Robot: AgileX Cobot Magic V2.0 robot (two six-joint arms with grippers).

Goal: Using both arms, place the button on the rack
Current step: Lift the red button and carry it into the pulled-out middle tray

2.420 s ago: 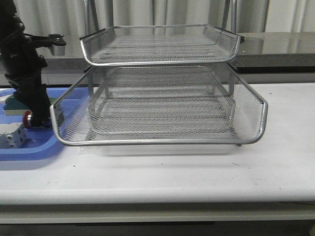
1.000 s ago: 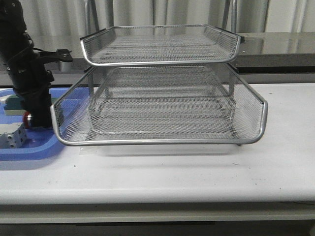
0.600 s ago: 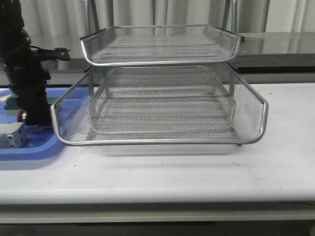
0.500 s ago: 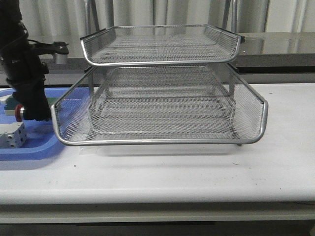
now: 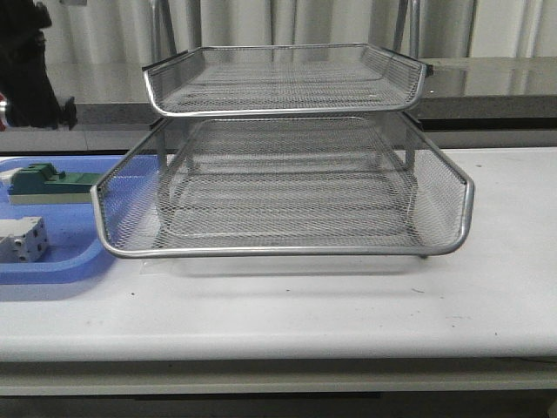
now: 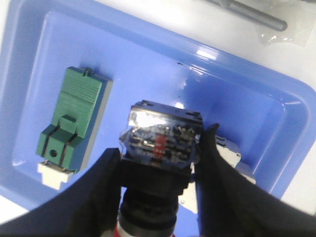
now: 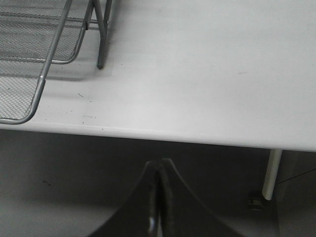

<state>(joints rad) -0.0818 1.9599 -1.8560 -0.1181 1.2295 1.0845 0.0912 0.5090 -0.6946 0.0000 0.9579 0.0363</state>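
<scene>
My left gripper (image 6: 162, 148) is shut on the button (image 6: 163, 140). Its black fingers (image 6: 98, 197) press both sides of the black body, the blue rear block points away from the wrist, and a sliver of red cap shows at the frame's edge. In the front view the left gripper (image 5: 35, 91) hangs high at the far left, above the blue tray and left of the rack (image 5: 287, 248). The button is barely visible there. My right gripper (image 7: 158, 190) is shut and empty, out past the table's front edge, with a rack corner (image 7: 42, 84) nearby.
A flat blue tray (image 5: 83, 248) sits left of the rack, holding a green block (image 5: 48, 181) and a white-grey block (image 5: 22, 239). In the left wrist view the green block (image 6: 69, 131) lies on the blue tray (image 6: 247, 94). White table (image 5: 348, 305) lies in front.
My left gripper, down in the blue tray a second ago, has risen up and to the left with the button in it. The rack has not moved.
</scene>
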